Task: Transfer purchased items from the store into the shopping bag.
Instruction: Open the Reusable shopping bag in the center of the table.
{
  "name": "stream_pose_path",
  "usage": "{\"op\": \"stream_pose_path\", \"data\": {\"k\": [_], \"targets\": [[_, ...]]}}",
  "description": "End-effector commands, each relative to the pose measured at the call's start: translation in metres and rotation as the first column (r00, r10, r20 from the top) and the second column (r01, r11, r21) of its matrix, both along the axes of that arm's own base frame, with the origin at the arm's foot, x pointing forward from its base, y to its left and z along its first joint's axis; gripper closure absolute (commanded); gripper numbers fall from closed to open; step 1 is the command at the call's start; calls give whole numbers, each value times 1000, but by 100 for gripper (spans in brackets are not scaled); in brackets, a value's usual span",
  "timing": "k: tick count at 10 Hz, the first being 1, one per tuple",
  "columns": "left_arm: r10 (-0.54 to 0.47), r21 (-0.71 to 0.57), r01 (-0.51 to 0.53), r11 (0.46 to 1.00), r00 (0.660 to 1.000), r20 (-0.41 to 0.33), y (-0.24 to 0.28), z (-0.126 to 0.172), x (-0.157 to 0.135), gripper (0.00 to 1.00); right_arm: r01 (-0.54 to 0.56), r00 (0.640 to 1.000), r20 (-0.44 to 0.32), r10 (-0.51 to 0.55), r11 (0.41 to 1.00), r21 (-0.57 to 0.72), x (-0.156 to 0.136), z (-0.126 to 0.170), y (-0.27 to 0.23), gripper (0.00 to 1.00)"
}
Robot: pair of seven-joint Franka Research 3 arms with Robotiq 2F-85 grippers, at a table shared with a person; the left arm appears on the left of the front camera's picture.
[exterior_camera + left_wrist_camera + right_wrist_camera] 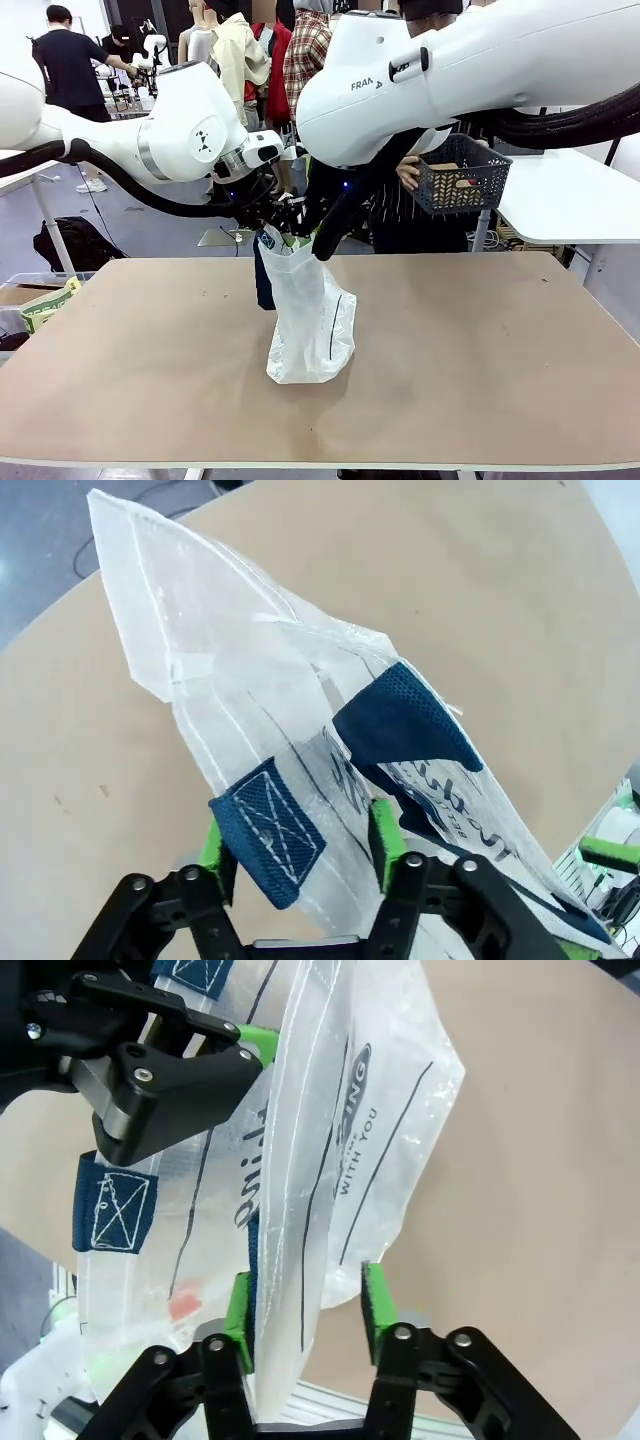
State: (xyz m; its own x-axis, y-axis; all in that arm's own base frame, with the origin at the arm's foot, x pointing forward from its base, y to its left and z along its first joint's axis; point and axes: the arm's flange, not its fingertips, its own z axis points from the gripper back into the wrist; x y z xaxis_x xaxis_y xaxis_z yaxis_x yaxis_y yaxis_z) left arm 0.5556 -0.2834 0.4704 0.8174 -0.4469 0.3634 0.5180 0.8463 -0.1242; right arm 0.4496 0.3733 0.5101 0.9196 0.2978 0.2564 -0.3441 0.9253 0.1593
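Front view: the shopping bag [312,325] stands upright on the tan table [500,330], long axis vertical, mouth up. The left gripper [268,212] and right gripper [303,228] meet at its rim. Behind them, a person's hand [407,172] holds a dark lattice basket [465,172].

Left wrist view: the bag stretches diagonally away from my left gripper [300,850], its bottom corner far up-left. The film is thin, creased and translucent. A dark blue woven tab [265,830] with a white stitched cross lies between the pads, which stand apart and unpinched.

Right wrist view: the bag runs lengthwise up the picture, its black print sideways. My right gripper [305,1310] straddles the film, jaws parted.
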Motion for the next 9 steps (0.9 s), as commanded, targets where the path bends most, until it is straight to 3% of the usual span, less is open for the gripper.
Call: {"op": "stream_pose_path", "data": {"k": [1,2,5,9], "targets": [[-27,0,27,1000,1000,-11,4,3,1,95,6,1000,-4,-7,1000,-27,4,3,6,100],[-27,2,27,1000,1000,-13,4,4,1,100,12,1000,-4,-12,999,-30,4,3,5,100],[-17,-7,17,1000,1000,-2,13,9,0,100,33,999,6,-33,998,-48,3,5,2,100],[5,-4,-5,1000,998,70,42,26,-7,100,92,995,35,-91,994,-55,-6,10,-20,100]]}}
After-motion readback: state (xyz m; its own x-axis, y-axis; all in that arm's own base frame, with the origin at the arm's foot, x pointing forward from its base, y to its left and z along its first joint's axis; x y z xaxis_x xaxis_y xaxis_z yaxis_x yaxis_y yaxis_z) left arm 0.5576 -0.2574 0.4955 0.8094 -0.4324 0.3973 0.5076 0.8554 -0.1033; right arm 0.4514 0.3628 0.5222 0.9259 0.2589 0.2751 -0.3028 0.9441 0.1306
